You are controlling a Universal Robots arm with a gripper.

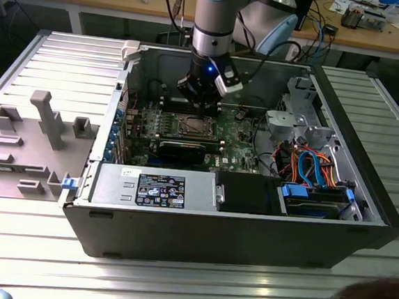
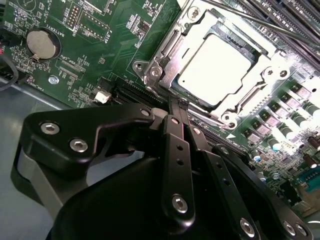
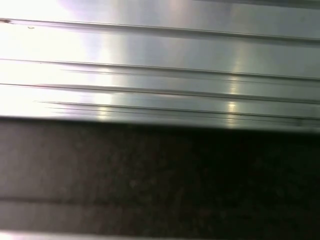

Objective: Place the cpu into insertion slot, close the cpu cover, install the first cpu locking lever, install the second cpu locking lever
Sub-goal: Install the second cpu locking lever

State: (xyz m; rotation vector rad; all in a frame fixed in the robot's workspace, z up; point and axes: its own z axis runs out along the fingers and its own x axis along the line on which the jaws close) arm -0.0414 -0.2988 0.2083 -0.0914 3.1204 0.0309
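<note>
**CPU socket — chip seated, cover down, pincer closed at the socket's edge**

- **Cpu** [image 2: 216, 65]: flat square chip with a pale metal top, lying inside the socket, framed by the cover's window. Judged light, rigid and fragile on its contact side; best taken by its edges only, never pressed on one corner. In the exterior view it is the dull square [image 1: 192, 126] in the middle of the socket.
- **Cover** [image 2: 260, 82]: thin silvery frame, lying flat over the chip's margins. Judged stiff but springy sheet metal, hinged; handle by its rim or tab.
- **Levers**: a thin wire rod [image 2: 250, 17] runs along the side of the socket away from the pincer. Judged stiff, springy steel, to be pushed at the hooked end. Whether either lever is latched cannot be told.
- **Pincer** [image 2: 181, 106]: fingers drawn together to a narrow tip, holding nothing, just beside the socket's edge toward the back of the case; contact with the frame cannot be told.
- **Board** [image 2: 90, 45]: green, carrying the socket, inside the open case [image 1: 248, 231].
- **Hidden**: the socket's edge nearest the pincer lies behind the pincer body; the first wrist view gives ribbed metal [image 3: 160, 65] and a dark band, not identifiable.
</note>
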